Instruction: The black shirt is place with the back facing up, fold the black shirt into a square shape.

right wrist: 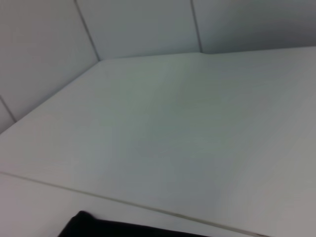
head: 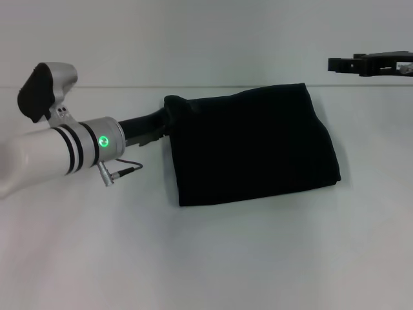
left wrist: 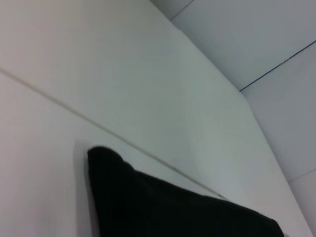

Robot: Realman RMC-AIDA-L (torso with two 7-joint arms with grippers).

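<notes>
We see the black shirt (head: pixel 251 145) lying folded near the middle of the white table (head: pixel 206 258), a little toward 1 o'clock in the head view. It is now a thick, oblong bundle with no print on it. Its top edge is bumpy and its bottom edge slants up toward 3 o'clock. The cloth looks soft and dull, not shiny. The corner at 10 o'clock is lumpy and a bit raised. The left gripper (head: pixel 169 118) is right at that corner, just above the cloth. It is black like the shirt, so the two blend together, and we cannot tell if its fingers are wide, narrow or holding the cloth. The left arm (head: pixel 58 152) is round, smooth and white, with black rings and a small green light. The right gripper (head: pixel 371 64) hangs far off at 2 o'clock, well apart from the shirt. It is partly cut off, and we cannot tell how its fingers stand. Both wrist views show only a dark corner of the shirt (left wrist: pixel 163 207) (right wrist: pixel 98 227) on the table.
</notes>
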